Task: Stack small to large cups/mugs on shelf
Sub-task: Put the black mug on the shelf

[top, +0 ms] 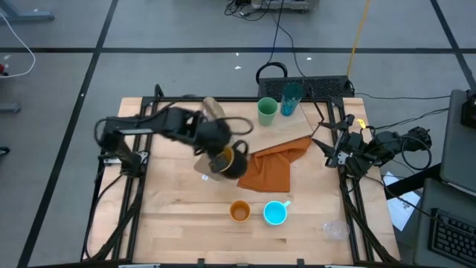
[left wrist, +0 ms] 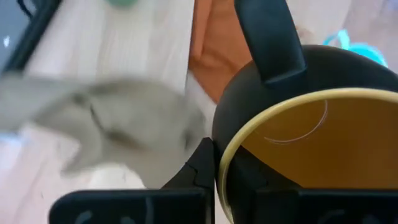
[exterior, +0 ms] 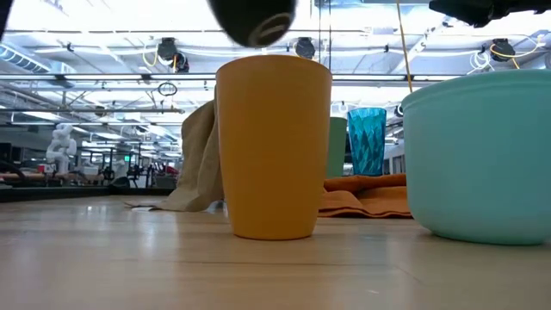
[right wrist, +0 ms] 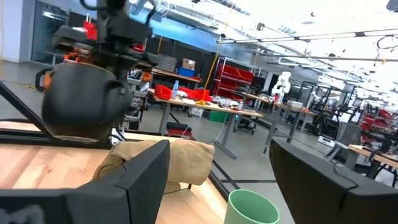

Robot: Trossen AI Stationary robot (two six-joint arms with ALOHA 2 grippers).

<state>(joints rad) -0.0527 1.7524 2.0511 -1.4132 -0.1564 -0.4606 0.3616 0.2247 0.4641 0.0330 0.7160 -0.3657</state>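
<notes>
My left gripper is shut on the mug, dark outside and yellow inside, held above the table's middle. Its dark underside shows at the top of the low view. The light green cup and the teal tumbler stand at the far edge. The orange cup and the cyan mug stand near the front. The clear glass is at the front right. My right gripper is open and empty at the table's right edge. The shelf, a pale wooden board, shows at the back of the table. My left gripper holds the mug by its rim, on the side near the dark handle. One finger is outside the wall and the other inside. The gripper stands above the mug, which hangs below it, clear of the table.
An orange cloth lies right of the mug. A tan cloth is bunched behind and under the left arm. Black frame rails run along both table sides. Cables and a dark box lie at the far right.
</notes>
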